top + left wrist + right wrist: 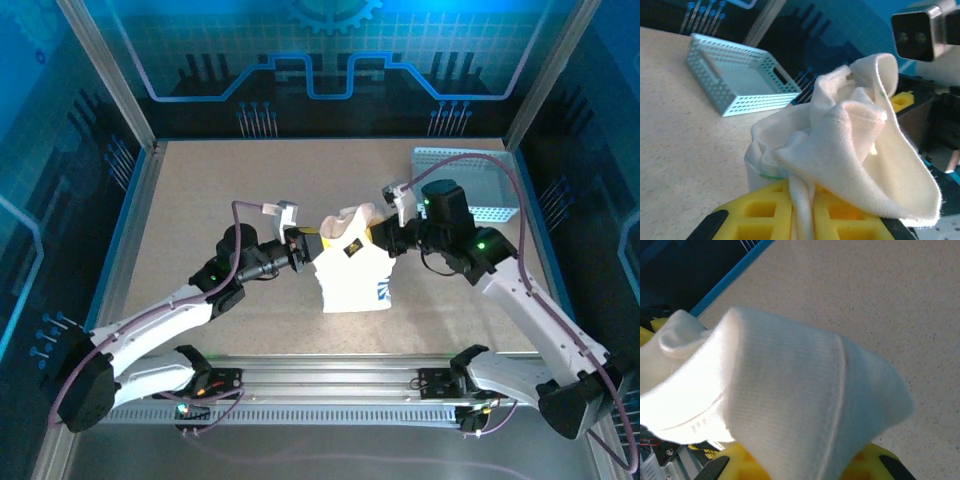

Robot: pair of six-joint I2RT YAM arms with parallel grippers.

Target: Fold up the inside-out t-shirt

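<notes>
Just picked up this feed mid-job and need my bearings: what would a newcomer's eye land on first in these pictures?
The white t-shirt hangs bunched over the middle of the table. It is pinched along its upper edge between the left end effector and the right end effector. Behind the right arm, a pale perforated basket sits at the far right corner.

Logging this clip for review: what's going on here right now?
Both arms hold the white t-shirt between them over the middle of the table. The left gripper and right gripper are each shut on bunched cloth at its top, the rest trailing toward the near edge. No neat fold yet. The basket sits far right, untouched.
</notes>
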